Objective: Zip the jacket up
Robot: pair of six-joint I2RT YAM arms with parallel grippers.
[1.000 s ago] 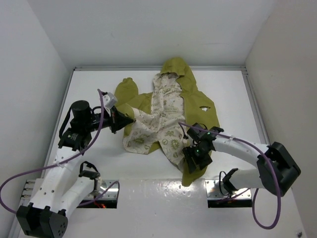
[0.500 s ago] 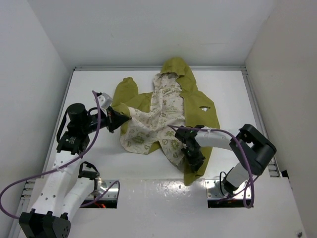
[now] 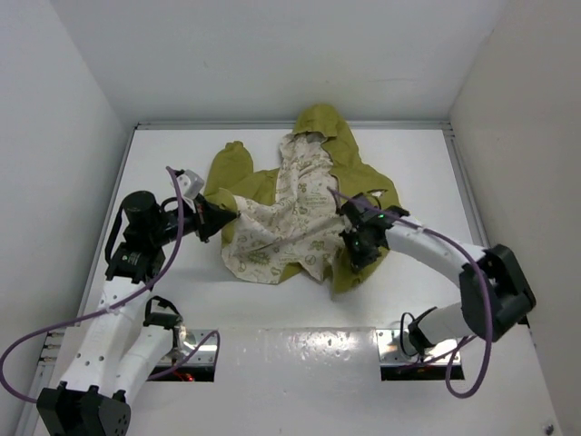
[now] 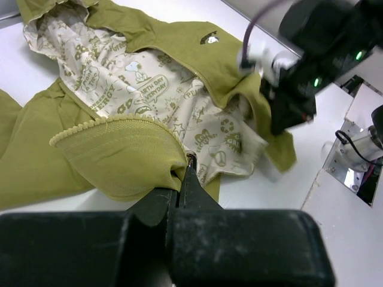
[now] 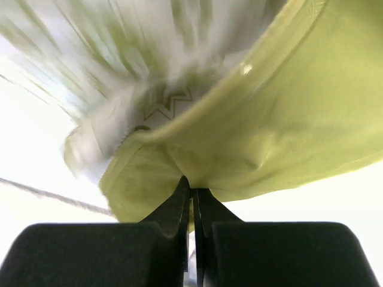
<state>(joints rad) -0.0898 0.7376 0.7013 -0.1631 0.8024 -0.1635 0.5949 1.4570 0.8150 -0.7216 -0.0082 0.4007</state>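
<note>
Small olive-green hooded fabric jacket [image 3: 365, 184], cream lining [image 3: 292, 225] exposed, spread between the grippers: left gripper [image 4: 181, 179] pinching one front edge, right gripper [image 5: 192, 192] pinching the opposite edge, edges well apart.

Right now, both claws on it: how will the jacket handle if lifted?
Likely floppy: the jacket bunches into soft folds where the left claw pinches it. Probably light for its size: thin fabric hangs from a small pinch in the right claw. The free sleeve would probably sag and trail.
</note>
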